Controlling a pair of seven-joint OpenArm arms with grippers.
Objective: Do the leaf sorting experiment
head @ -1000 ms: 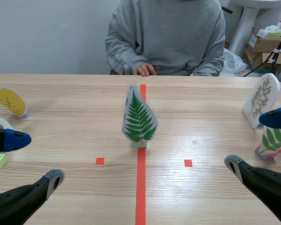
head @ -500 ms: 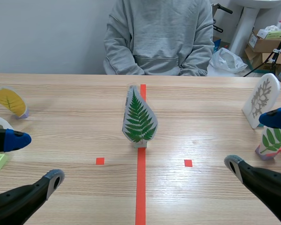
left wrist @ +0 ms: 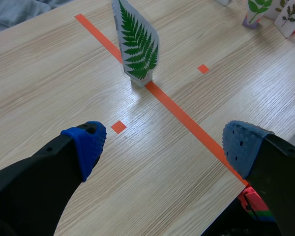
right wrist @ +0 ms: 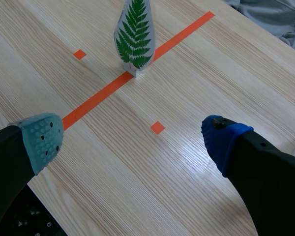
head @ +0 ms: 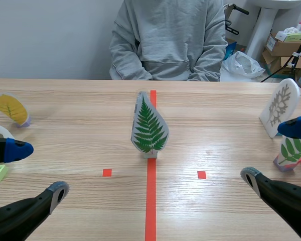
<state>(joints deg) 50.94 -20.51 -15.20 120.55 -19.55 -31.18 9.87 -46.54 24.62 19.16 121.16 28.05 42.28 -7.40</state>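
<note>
Your fern card (head: pixel 149 129) is standing upright on the red line (head: pixel 150 201), middle of the worktop (head: pixel 80 125) | your left hand (head: pixel 38 170) is hovering near left, spread open | your right hand (head: pixel 271 150) is hovering near right, spread open

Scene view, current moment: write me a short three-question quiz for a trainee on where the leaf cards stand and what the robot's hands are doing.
1. True or false: the fern card stands upright on the orange-red tape line down the middle of the table.
2. Pick one. The left hand is: A) open, holding nothing; B) shut on the fern card; C) shut with nothing between its fingers.
3. Fill the gap: the yellow leaf card stands on the robot's ____ side of the table.

Key: 1 true; 2 A; 3 left.
</note>
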